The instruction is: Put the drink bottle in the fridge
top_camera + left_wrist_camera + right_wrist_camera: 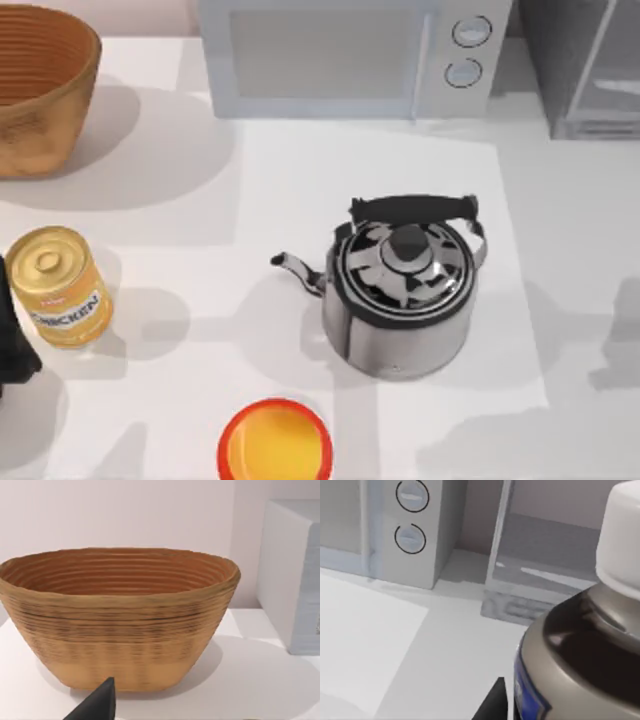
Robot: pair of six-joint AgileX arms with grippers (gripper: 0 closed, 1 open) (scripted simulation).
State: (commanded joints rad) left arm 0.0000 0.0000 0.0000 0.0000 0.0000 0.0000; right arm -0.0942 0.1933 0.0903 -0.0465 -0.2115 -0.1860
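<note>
Transporting drink bottle (580, 645) toward fridge (545, 575), as judged. Right gripper (495, 702) beside bottle; grip state not determinable. Next: confirm door open, insert. Left gripper (97, 705) parked near basket (120, 630).

White table (570, 230) carries everything. Far left: woven basket (40, 90). Far middle: light grey microwave (350, 55) with 2 round dials, and just right of it the grey fridge (590, 65) at the far right corner. A pale mat (290, 190) lies flat across the table's middle; the steel kettle (400, 290) with black handle stands on it, spout to the left. Left side: yellow can (65, 285) marked CHICKEN, upright. Near edge, left of centre: red-rimmed orange bowl (275, 442), cut off by the frame.
</note>
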